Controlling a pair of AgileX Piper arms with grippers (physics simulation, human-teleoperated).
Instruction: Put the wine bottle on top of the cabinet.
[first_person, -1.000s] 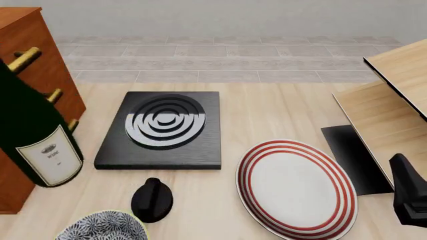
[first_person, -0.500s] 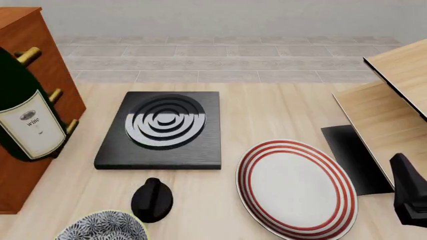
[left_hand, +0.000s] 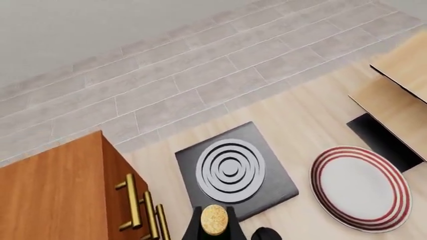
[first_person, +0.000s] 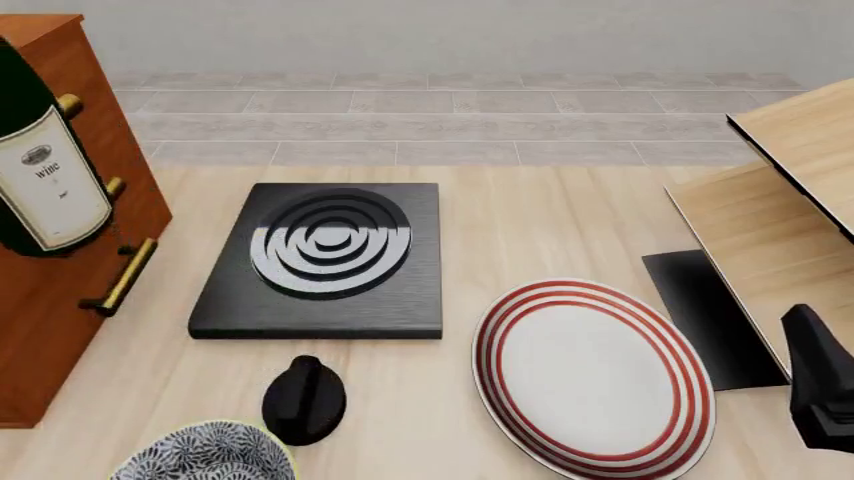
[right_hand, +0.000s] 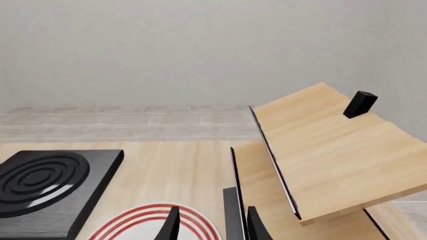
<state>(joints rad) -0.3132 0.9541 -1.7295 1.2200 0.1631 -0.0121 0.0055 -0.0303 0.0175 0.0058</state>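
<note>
Two dark fingers of the left gripper clamping round the tan cork of the glossy green glass wine bottle, hanging lifted against the reddish-brown wooden cabinet front, beside brass bar handles. Right gripper resting parted, grasping nothing, over the red-ringed round plate.

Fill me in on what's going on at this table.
The left arm has the wine bottle lifted off the table, in front of the cabinet and not yet on its top. In the left wrist view the left end effector is closed around the bottle's neck, just under the cork. The right end effector hangs open and idle over the striped plate. A black burner block sits mid-table.
</note>
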